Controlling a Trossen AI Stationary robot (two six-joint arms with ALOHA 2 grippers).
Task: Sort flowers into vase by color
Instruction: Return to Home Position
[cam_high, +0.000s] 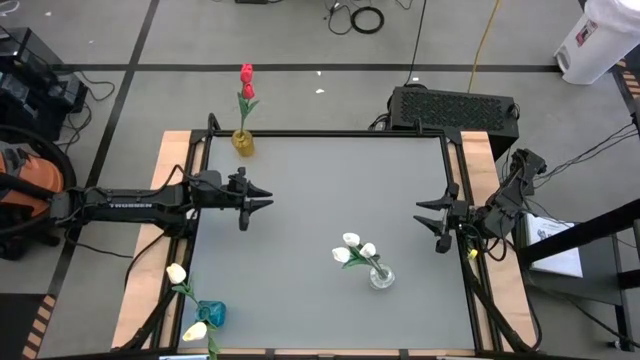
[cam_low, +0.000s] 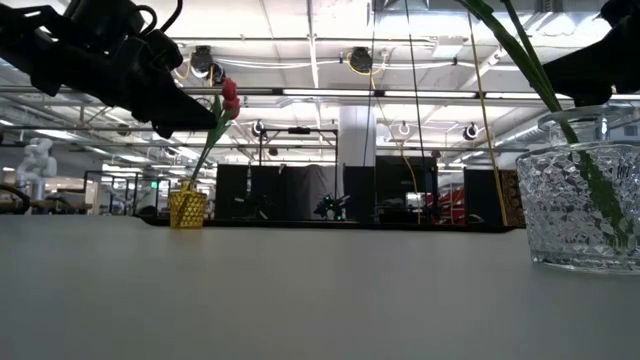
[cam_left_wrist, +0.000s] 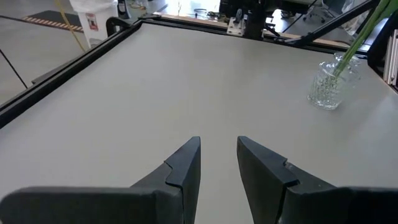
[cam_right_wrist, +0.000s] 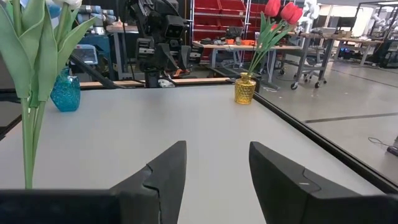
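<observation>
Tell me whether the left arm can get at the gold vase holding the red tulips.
Probably yes: the left gripper hangs with jaws open and empty near the gold vase, with only bare table between them.

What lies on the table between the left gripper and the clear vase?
Nothing. In the high view, the table between the left gripper and the clear vase is bare; the left wrist view agrees.
</observation>
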